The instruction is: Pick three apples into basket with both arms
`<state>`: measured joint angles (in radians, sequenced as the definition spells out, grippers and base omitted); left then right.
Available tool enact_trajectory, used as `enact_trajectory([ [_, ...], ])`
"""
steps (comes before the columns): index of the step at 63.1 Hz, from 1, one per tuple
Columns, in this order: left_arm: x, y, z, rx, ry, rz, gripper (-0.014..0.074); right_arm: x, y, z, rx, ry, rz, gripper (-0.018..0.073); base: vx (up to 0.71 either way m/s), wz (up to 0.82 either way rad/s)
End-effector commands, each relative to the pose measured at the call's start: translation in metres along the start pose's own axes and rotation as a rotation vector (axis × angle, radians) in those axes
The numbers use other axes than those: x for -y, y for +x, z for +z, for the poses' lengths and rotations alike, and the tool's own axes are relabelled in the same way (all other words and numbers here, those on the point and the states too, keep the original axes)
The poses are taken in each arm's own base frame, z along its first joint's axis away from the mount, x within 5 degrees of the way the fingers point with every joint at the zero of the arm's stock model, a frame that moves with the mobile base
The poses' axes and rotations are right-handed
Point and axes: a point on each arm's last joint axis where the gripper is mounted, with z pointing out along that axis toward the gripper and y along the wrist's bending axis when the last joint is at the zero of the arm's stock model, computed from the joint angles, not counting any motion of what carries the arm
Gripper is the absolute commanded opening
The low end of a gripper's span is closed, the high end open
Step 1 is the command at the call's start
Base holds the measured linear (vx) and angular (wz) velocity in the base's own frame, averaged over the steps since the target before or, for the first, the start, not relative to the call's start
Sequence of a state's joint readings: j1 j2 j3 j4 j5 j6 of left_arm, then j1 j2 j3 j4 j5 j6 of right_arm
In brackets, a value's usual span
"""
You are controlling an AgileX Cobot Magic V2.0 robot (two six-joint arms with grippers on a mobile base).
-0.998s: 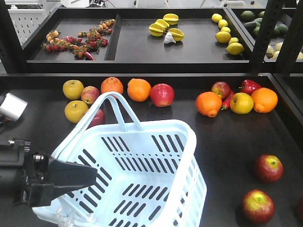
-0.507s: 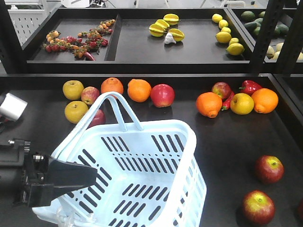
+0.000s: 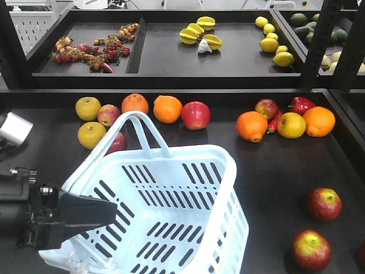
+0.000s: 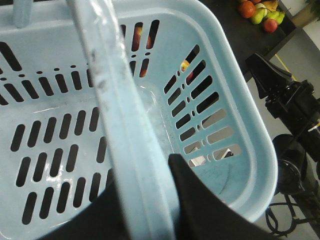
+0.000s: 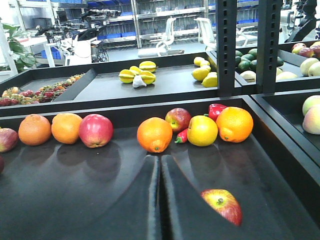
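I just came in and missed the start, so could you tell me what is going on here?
The left pincer grips the basket by its handle, holding it tilted above the shelf. The basket is empty. The right pincer is shut on nothing, low over the shelf, with an apple just ahead to its right. Three apples lie right of the basket.
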<state>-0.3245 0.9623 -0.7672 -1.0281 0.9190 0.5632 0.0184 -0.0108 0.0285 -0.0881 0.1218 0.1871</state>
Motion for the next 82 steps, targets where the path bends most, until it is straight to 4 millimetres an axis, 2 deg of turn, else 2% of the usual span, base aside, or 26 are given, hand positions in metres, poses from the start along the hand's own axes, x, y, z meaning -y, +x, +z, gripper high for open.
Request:
enact_trajectory([
  [1, 0.012, -0.011, -0.006, 0.082, 0.054, -0.014, -0.0008, 0.000, -0.002, 0.000, 0.070, -0.005, -0.013, -0.0001, 0.00, 0.00],
  [44, 0.011, -0.012, -0.006, 0.097, 0.042, -0.015, -0.0008, 0.000, -0.002, 0.000, 0.070, -0.005, -0.012, -0.0001, 0.00, 0.00],
  [60, 0.009, -0.014, -0.004, 0.103, 0.029, 0.091, -0.0008, 0.000, -0.002, 0.000, 0.070, -0.005, -0.012, -0.0001, 0.00, 0.00],
  [69, 0.005, -0.031, 0.003, 0.100, 0.018, 0.189, -0.0008, 0.000, -0.002, 0.000, 0.070, -0.005, -0.012, -0.0001, 0.00, 0.00],
  [82, -0.004, -0.077, 0.025, 0.038, 0.013, 0.350, -0.0008, 0.000, -0.002, 0.000, 0.070, -0.005, -0.012, -0.0001, 0.00, 0.00],
])
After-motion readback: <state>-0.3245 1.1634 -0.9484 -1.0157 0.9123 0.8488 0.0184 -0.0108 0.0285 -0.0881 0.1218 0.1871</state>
